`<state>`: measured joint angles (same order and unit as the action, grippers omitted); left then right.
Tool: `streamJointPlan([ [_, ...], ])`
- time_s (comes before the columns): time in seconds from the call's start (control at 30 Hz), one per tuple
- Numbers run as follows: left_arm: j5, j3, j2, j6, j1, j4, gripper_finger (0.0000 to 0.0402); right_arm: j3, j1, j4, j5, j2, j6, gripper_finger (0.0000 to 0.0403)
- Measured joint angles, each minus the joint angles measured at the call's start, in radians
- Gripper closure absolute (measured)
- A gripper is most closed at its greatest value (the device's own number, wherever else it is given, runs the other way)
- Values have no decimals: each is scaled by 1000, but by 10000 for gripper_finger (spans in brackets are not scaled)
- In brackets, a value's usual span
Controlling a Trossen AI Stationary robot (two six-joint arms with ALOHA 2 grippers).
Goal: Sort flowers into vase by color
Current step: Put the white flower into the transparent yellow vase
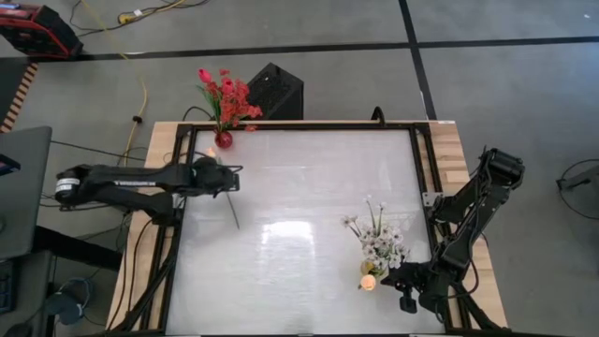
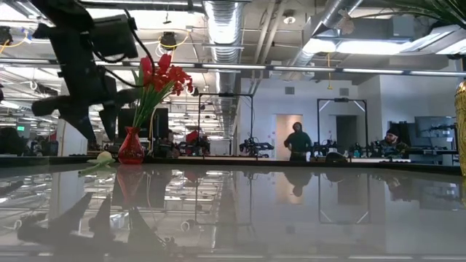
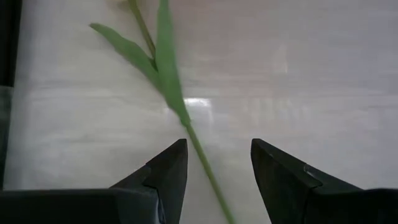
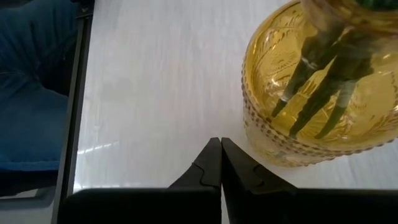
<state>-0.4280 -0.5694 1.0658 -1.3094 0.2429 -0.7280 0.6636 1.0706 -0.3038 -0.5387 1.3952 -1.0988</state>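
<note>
A green stem (image 3: 186, 121) is being straddled on the table (image 1: 299, 271) between the left gripper's (image 3: 217, 165) spread jaws, untouched, while the right gripper (image 4: 220, 163) is being held pressed shut just beside the yellow vase (image 4: 323, 93).

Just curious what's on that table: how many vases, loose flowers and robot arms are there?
Vases: 2, a red vase with red flowers and a yellow vase with white flowers
Loose flower stems: 1, a green stem
Robot arms: 2
Total: 5
</note>
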Motion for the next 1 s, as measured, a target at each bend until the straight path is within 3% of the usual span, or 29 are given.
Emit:
streamJointPlan([
  [0.63, 90, -6, 360, 56, 73, 153, 242, 0, 0, -5, 1, 0, 10, 375],
  [0.77, 105, -6, 365, 61, 79, 130, 279, 0, 0, -6, 1, 0, 10, 375],
  [1.0, 137, 2, 309, 101, 83, 121, 391, 0, 0, -5, 1, 0, 11, 376],
])
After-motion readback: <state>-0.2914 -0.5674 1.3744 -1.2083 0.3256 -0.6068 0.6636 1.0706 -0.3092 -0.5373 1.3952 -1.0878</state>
